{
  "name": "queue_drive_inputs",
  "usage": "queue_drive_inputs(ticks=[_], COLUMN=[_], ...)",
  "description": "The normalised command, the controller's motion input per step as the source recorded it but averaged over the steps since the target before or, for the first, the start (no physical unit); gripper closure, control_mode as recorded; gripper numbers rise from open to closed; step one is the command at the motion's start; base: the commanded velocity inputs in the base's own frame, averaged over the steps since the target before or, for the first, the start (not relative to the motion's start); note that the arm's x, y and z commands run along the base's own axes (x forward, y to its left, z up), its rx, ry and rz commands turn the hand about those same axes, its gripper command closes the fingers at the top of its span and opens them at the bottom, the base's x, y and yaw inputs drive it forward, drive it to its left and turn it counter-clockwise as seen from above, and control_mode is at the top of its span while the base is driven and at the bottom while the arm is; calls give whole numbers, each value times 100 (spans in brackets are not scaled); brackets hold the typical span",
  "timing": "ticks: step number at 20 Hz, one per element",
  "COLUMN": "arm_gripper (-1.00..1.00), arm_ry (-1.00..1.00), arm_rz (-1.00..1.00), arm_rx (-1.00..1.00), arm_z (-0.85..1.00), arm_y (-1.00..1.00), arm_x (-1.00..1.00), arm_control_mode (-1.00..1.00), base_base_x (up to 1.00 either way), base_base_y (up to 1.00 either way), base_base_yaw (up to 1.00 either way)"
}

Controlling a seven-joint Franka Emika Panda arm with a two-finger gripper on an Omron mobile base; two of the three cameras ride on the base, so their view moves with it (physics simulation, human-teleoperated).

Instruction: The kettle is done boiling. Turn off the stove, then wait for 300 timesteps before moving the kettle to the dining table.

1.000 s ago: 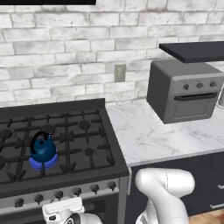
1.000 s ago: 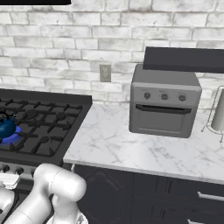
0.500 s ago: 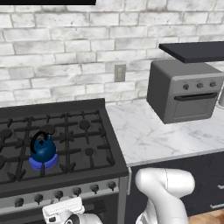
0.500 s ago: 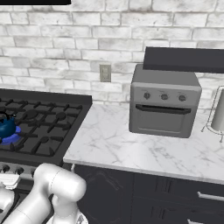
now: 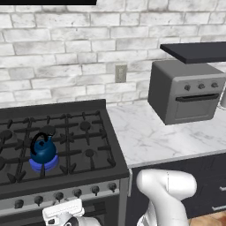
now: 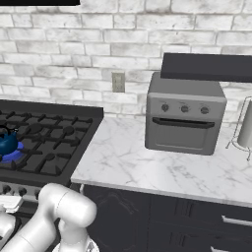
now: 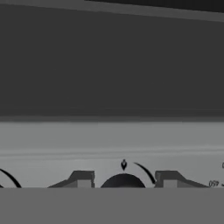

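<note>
Black knob of the stove sits between the two finger tips in the hand view, w/ a small arrow mark just above it. Gripper jaws stand on both sides of the knob, partly open; if the pads touch it already I cannot tell, so I do not call it a grip.

Step in hand, as I judge: turn off the burner. To do it well: close until both pads sit firm on the knob, keep the hand centred on the knob axis, then rotate the wrist only, no pulling or pushing sideways, until the blue flame goes out. Check the flame, not only the knob angle. If the pads slip, re-grip instead of turning further.

Kettle is small, round, glossy dark blue, w/ thin black arched handle, upright on a front-left burner, blue flame ring under it. In the right base view the kettle is at the far left edge. Toaster oven stands well apart on the marble counter, no obstacle.
</note>
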Motion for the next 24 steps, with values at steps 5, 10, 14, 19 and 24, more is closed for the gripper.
queue_drive_inputs(ticks=[5, 10, 14, 19, 24], arm_gripper=[100, 100, 100, 100, 100], arm_ry=[0, 1, 0, 0, -3], arm_rz=[0, 0, 0, 0, 0], arm_rx=[0, 0, 4, 17, 23], arm_z=[6, 10, 0, -13, -30], arm_y=[65, 39, 0, 0, 0], arm_x=[20, 17, 0, 0, 0], arm_control_mode=[-100, -100, -100, -100, -100], base_base_x=[0, 0, 0, 0, 0], base_base_y=[0, 0, 0, 0, 0], base_base_yaw=[0, 0, 0, 0, 0])
